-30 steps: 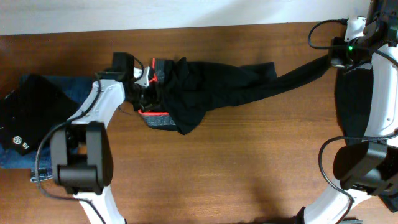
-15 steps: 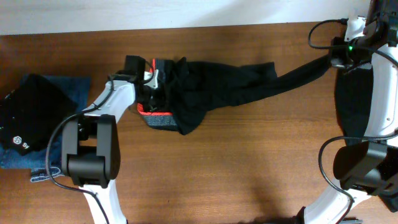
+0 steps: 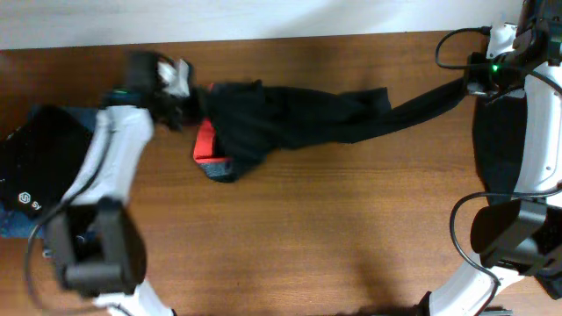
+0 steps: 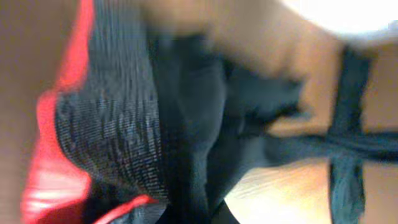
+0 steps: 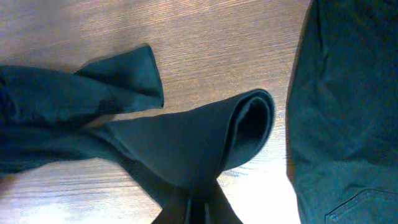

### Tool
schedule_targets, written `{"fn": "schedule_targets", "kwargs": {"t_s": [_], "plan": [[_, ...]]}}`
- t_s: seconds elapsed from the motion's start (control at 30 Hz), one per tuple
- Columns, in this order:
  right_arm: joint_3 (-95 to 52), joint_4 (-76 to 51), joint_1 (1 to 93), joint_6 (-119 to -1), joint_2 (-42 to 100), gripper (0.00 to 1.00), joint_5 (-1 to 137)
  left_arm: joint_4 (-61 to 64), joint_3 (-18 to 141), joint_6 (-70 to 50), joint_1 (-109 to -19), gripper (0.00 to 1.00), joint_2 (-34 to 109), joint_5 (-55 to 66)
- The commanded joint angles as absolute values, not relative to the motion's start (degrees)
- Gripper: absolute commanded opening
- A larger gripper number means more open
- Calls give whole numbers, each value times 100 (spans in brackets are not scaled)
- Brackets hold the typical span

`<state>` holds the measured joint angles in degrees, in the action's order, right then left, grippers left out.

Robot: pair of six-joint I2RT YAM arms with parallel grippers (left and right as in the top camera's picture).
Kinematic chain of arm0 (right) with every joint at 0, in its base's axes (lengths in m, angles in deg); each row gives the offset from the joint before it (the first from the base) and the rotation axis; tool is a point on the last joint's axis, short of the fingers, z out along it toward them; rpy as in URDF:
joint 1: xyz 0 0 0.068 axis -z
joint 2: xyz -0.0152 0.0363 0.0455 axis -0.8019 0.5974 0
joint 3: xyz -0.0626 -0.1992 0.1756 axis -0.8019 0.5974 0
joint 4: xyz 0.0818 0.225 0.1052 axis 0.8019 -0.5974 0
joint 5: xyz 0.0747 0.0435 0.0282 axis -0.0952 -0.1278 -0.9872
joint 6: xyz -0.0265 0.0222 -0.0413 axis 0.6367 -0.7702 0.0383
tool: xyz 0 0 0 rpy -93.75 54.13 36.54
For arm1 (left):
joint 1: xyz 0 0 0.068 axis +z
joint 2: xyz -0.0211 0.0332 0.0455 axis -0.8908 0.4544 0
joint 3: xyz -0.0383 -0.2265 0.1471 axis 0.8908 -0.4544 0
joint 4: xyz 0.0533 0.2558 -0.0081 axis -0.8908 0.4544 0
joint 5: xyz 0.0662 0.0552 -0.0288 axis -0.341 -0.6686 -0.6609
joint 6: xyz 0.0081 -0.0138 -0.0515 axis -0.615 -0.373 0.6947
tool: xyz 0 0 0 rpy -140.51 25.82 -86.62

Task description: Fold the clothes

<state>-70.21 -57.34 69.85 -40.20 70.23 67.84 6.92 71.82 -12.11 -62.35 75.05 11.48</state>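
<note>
Trousers (image 3: 299, 114) stretched nine to three o'clock, no fold yet; my left gripper (image 3: 186, 95) clamps waistband (image 3: 205, 140), right gripper (image 3: 471, 85) clamps leg (image 3: 421, 105).

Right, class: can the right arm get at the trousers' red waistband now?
Probably not: right gripper is shut on the trouser leg at the far end; left gripper holds the waistband.
</note>
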Motion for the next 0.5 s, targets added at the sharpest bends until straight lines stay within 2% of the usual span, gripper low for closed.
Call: {"fn": "schedule_targets", "kwargs": {"t_s": [0.0,0.17,0.47], "plan": [[-7026,-5736,7109,-4045,6621,4,6773,670,7997,-1329,-5588,0,6355,1137],[-7026,-5882,7142,-4045,6429,4,6771,670,8537,-1216,-5156,0,5842,1139],[-7026,-6079,7144,-4045,6005,4,6769,725,8612,-1240,-5145,0,5407,1139]]}}
